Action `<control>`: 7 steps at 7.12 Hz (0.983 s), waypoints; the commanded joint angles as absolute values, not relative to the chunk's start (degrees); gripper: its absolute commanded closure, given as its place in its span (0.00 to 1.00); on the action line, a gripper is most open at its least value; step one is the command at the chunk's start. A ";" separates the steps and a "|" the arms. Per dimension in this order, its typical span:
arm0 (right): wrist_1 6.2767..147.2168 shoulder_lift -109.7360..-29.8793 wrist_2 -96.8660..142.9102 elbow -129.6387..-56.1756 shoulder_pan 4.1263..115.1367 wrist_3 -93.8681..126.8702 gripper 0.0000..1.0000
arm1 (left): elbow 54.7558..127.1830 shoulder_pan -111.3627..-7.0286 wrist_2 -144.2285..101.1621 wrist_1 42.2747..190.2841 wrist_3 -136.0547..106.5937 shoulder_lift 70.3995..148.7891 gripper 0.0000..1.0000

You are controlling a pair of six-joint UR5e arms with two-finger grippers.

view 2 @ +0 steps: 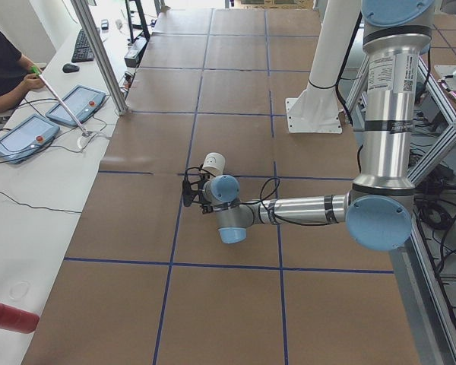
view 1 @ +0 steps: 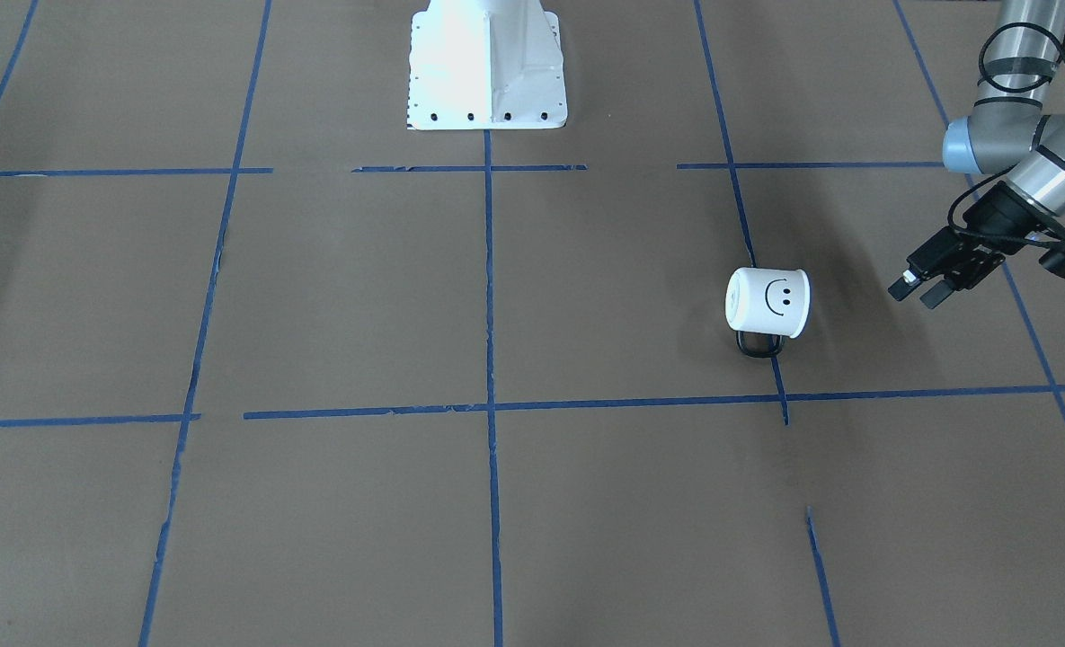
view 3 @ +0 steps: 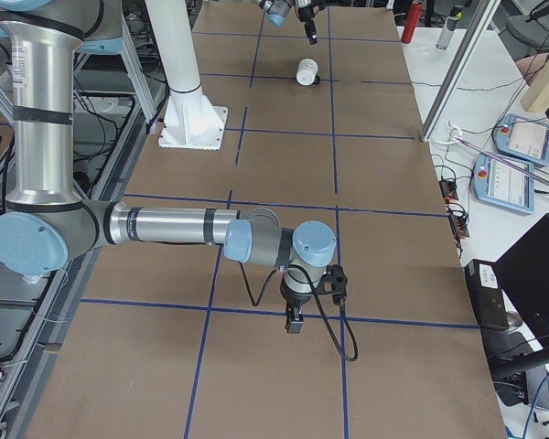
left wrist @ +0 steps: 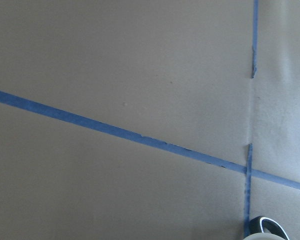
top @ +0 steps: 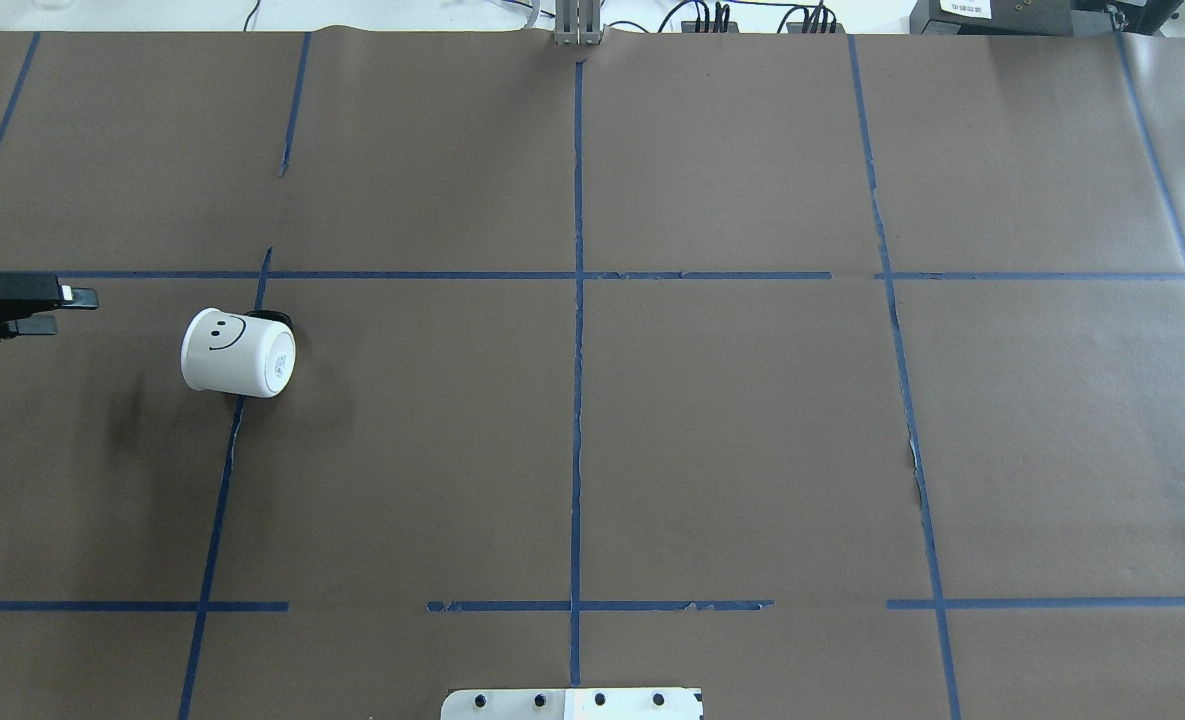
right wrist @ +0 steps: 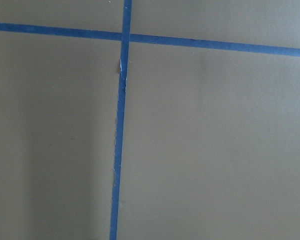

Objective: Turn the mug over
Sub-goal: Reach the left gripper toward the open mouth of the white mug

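The right gripper (view 3: pixel 293 322) shows only from the table's end, so I cannot tell how its jaws stand. The left gripper (view 1: pixel 915 293), at middle right, is empty, its fingers slightly parted. Just left of it the white smiley mug (view 1: pixel 767 303) lies on its side, its black handle (view 1: pixel 759 346) partly hidden beneath.

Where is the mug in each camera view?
Front-facing: mug right of centre.
Overhead: mug at left.
Exterior left: mug centre.
Exterior right: mug top centre.
Left wrist: handle, bottom right corner.
Right wrist: absent.
Landmark: blue tape line under it.
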State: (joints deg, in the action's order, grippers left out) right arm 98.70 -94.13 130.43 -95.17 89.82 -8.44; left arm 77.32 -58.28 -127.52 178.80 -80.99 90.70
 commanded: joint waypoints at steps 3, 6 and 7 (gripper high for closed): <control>98.70 -94.13 130.43 -95.10 89.82 -8.44 0.00 | 72.52 -55.56 -134.91 187.21 -81.74 96.75 0.00; 98.70 -94.13 130.43 -95.10 89.82 -8.44 0.00 | 69.80 -51.43 -125.09 196.92 -96.18 98.51 0.00; 98.70 -94.13 130.43 -95.10 89.82 -8.44 0.00 | 68.65 -49.50 -120.54 200.79 -100.24 99.31 0.00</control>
State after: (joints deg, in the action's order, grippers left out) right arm 98.70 -94.13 130.43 -95.10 89.83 -8.44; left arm 70.08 -51.75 -125.34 195.97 -94.58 98.26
